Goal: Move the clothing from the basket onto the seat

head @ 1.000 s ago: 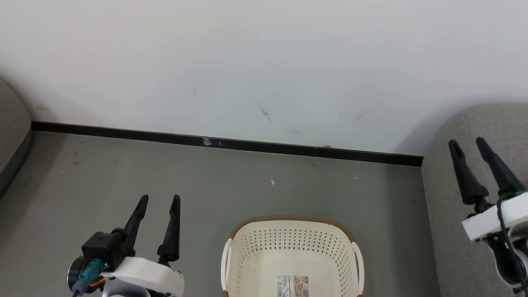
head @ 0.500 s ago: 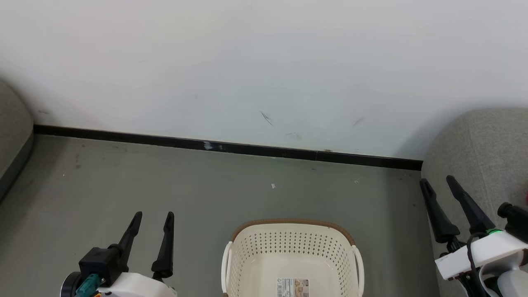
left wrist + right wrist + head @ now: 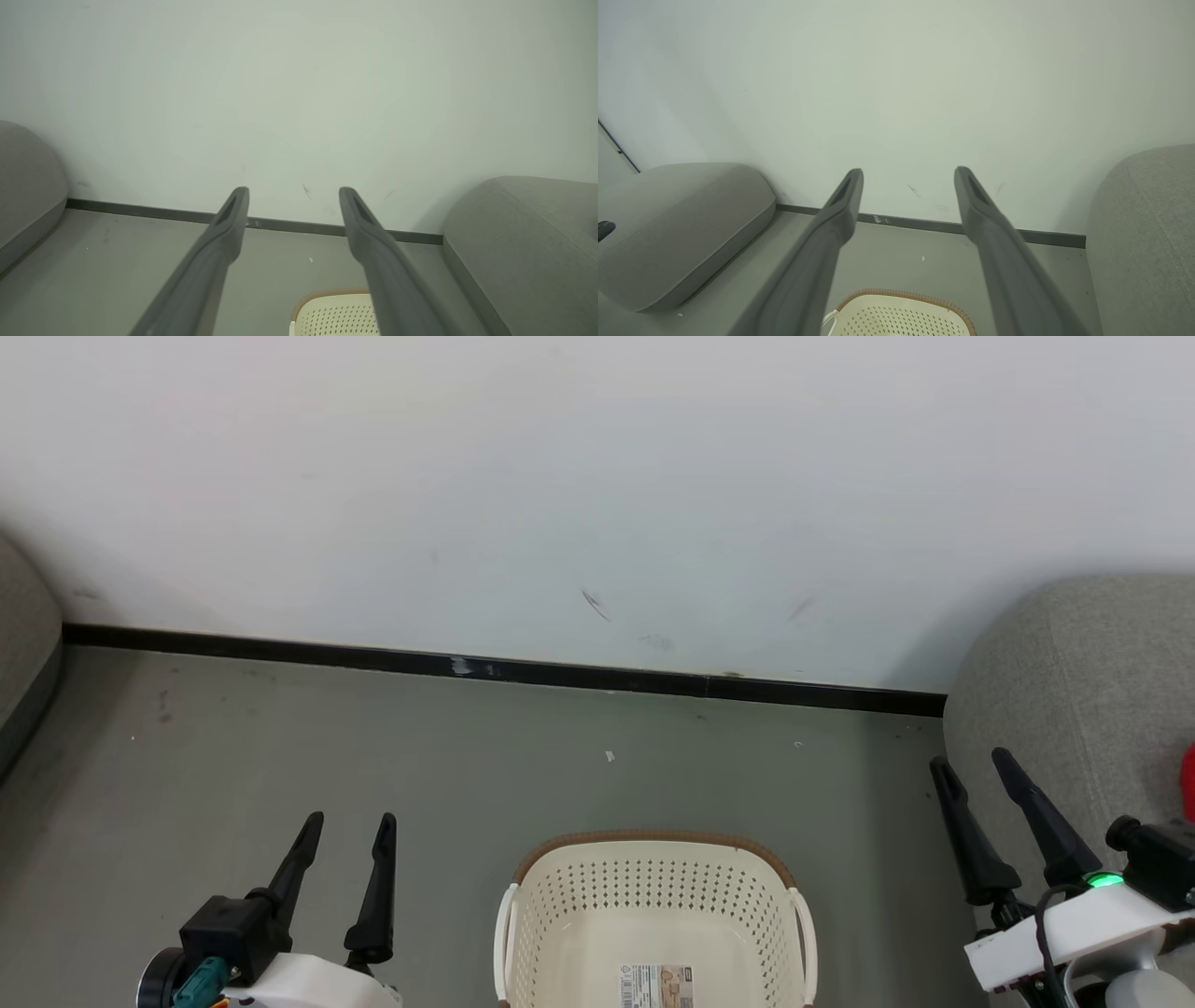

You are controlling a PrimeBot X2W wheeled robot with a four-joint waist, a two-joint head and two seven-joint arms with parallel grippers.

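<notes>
Nearest me sits the basket [image 3: 653, 887], cream plastic punched with rows of small holes under a brown woven-look rim, with a paper label [image 3: 658, 985] flat on its bottom. What shows of its inside holds no cloth, though its near end is cut off. To its left the left gripper [image 3: 351, 819] hovers over the floor [image 3: 467, 756], its two long dark fingers spread apart with nothing between them. To the basket's right the right gripper [image 3: 969, 761] is likewise spread wide and empty, by the left edge of the seat [image 3: 1074, 709].

The clothing [image 3: 1188, 770] is a sliver of bright red at the far right, lying on the seat. It is to the right of the right gripper's fingers and well apart from the left gripper, so the right arm is plainly nearer. Too little shows to tell its long axis. I'd judge the moving not yet done.

The seat is grey woven upholstery, plump and round-cornered. Beyond lie the dull grey-green floor, a black skirting [image 3: 467, 665] and a scuffed white wall [image 3: 560, 476], with another grey cushion [image 3: 23, 644] at the far left.
</notes>
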